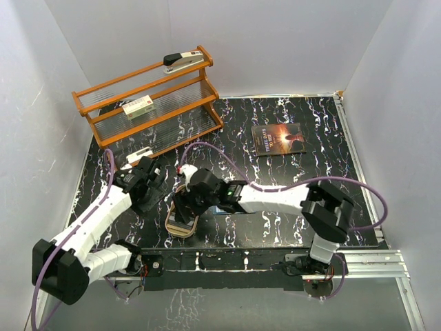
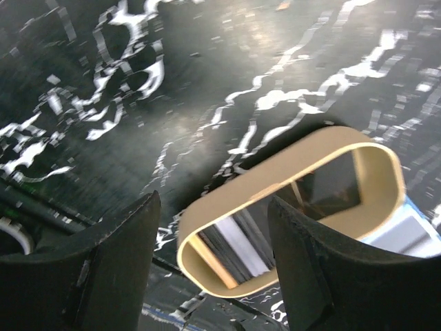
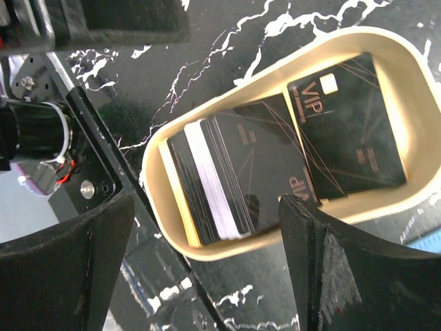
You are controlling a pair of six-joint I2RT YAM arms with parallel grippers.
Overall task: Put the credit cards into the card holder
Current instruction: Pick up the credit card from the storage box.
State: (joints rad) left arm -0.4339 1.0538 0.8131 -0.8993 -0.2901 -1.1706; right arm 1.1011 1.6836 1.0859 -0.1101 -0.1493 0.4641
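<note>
Black marbled tabletop [image 1: 324,138]: orange wooden rack [image 1: 179,97] back left, dark book [image 1: 278,140] back right, tan tray [image 1: 180,234] up front, blue card holder [image 1: 222,211] just beside it.

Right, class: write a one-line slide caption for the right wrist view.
Right hand, open, over a tan tray of black cards, one marked VIP.

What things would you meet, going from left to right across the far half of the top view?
White-green box → stapler → dark book.
</note>
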